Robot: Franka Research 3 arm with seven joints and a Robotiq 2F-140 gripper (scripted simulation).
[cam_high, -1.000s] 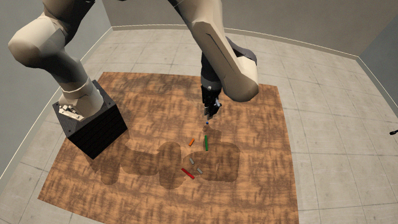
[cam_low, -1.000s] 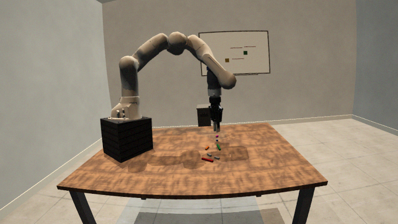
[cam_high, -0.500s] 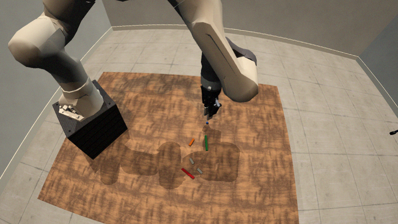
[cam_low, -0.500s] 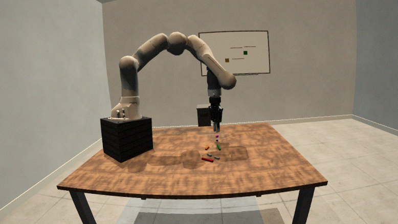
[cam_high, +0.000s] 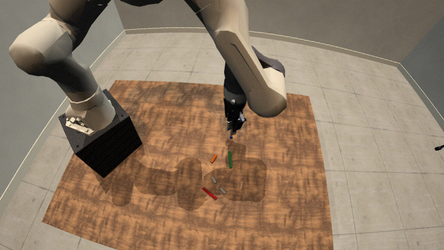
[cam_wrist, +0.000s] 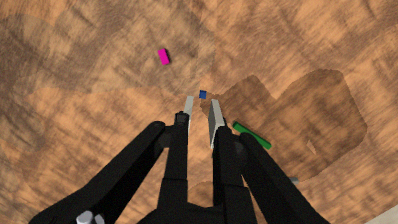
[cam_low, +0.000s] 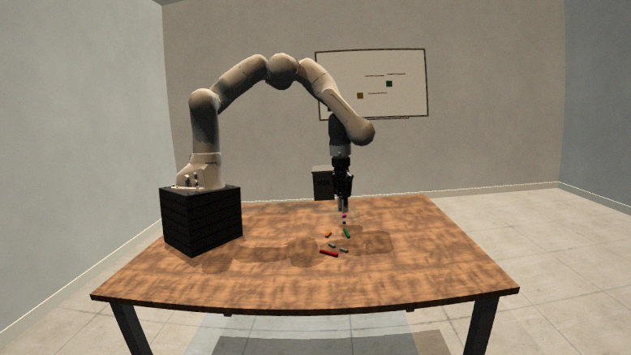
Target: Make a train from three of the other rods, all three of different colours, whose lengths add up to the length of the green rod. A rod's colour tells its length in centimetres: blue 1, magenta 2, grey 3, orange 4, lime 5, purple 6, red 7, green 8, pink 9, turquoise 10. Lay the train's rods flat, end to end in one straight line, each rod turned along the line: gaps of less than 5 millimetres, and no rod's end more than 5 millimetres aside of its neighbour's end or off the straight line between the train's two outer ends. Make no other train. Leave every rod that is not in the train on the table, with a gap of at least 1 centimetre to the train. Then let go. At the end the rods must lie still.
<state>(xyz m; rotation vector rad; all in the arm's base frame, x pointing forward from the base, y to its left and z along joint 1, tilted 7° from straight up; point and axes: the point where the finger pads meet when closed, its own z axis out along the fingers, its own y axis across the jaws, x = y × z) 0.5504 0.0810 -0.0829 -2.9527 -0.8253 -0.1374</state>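
End effector is clenched nearly shut with nothing in it, hanging above the surface. The little blue rod lies on the wood just past the fingertips, and the magenta rod is farther off. The green rod lies flat nearby, with the orange rod beside it.
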